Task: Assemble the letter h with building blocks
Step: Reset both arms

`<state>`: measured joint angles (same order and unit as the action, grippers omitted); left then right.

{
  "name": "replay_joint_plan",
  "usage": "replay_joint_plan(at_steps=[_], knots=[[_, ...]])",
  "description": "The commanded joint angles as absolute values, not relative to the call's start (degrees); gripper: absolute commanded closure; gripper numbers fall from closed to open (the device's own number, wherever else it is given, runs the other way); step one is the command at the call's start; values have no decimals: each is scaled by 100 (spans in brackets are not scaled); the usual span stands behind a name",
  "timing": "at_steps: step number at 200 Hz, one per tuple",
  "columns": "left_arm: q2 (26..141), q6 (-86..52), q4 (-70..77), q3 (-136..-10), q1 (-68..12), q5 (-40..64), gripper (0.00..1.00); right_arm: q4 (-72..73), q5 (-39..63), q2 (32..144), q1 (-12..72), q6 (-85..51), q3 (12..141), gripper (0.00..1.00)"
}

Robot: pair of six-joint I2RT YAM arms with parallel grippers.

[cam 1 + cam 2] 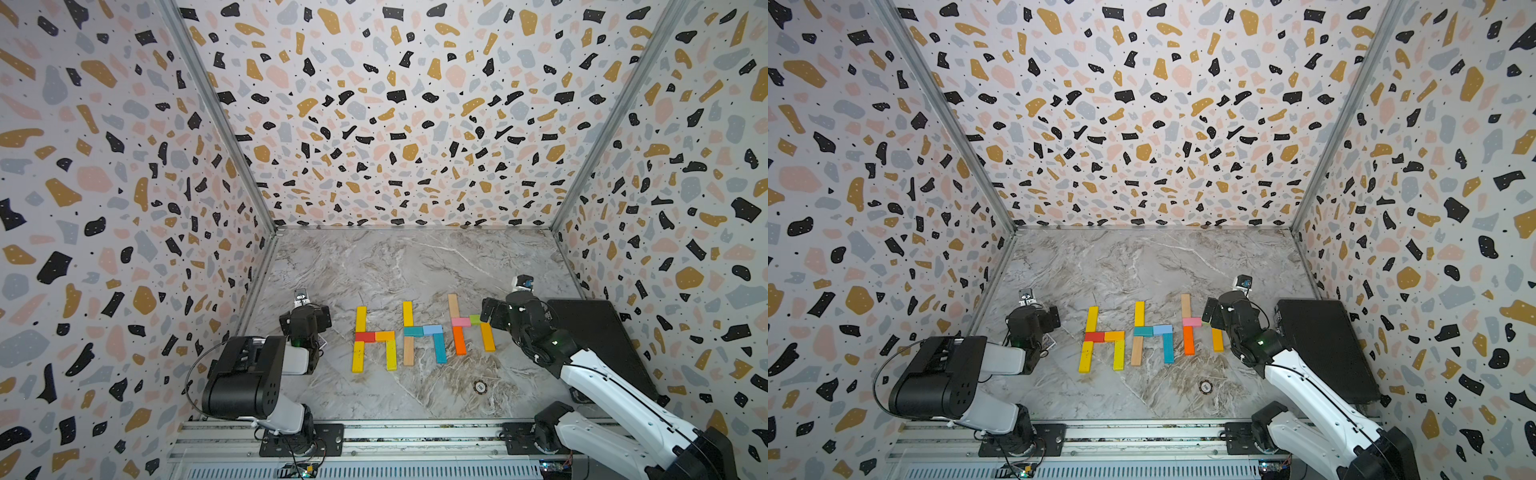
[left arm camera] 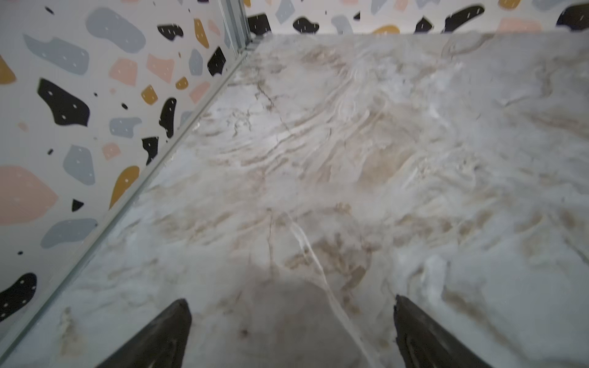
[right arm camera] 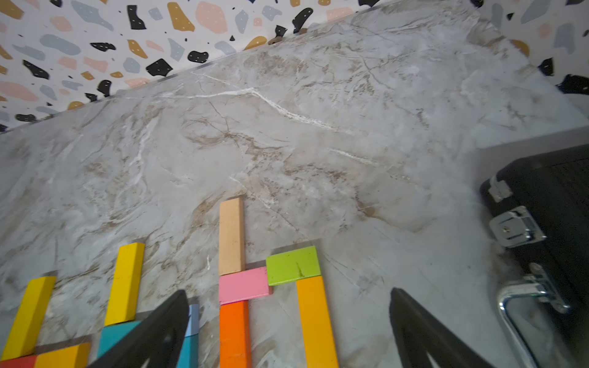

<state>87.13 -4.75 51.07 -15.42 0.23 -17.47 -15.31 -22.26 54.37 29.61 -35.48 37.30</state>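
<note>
Blocks (image 1: 413,331) make three h's on the bench (image 1: 395,266). Left fingers (image 2: 159,337) and right fingers (image 3: 153,331) both spread wide, nothing held.

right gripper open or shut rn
Open. In the right wrist view the right gripper shows its jaws wide apart, with nothing held between them.

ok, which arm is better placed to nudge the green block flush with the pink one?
Right: the right gripper, open, hangs by the green block; the left gripper, also open, is over bare table past the yellow h.
</note>
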Motion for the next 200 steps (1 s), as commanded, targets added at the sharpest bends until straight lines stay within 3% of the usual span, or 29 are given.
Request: replay_joint_plan(at_steps=[1, 37, 59, 97, 124, 172, 200], knots=[[8490, -611, 5010, -1751, 62, -1771, 1, -1457, -3108, 5517, 2932, -2958, 3815, 1], [8576, -581, 5322, -1660, 64, -1763, 1, -733, -4818, 5913, 2827, -1046, 4074, 1], [8562, -594, 5233, -1688, 68, -1761, 1, 1307, -5168, 6460, 2356, 389, 3594, 1], [8576, -588, 5265, -1683, 65, -1759, 1, 4050, -3665, 7424, 1186, 627, 2401, 1], [8575, -588, 5267, -1679, 62, -1758, 1, 4071, -2518, 7649, 954, 743, 2503, 1], [8570, -588, 5265, -1683, 62, -1764, 1, 2649, -2864, 7774, 867, 262, 2937, 1], [8577, -587, 5271, -1679, 62, -1761, 1, 3965, -2659, 8206, 770, 30, 2467, 1]])
